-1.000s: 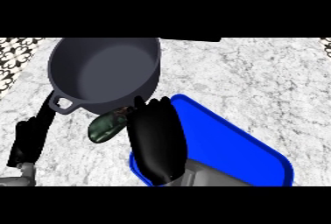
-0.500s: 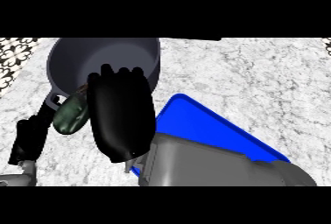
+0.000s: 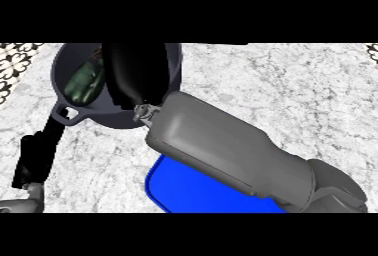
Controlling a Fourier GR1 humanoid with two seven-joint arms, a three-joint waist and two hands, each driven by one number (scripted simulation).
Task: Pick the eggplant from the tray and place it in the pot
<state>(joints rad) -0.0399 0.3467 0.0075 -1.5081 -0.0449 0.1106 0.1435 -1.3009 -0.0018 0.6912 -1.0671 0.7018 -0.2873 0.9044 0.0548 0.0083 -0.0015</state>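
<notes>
The black right hand (image 3: 134, 70) has swung over the round grey metal pot (image 3: 171, 62). The dark green eggplant (image 3: 85, 82) is now over it, against the hand. Whether the hand grips it, I cannot tell. The eggplant is likely light, smooth and slippery, best held mid-body.

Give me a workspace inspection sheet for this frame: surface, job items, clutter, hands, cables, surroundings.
Surface: marbled grey-white counter.
Job's things: eggplant over the grey pot, on its left side; blue tray at the lower edge, partly hidden by the right forearm, nothing seen on its visible part.
Clutter: nothing seen.
Hands: right hand over the pot, beside the eggplant, grip cannot be told; left hand open, resting at the left edge near the pot's handle.
Cables: nothing seen.
Surroundings: patterned strip at the far corners.
</notes>
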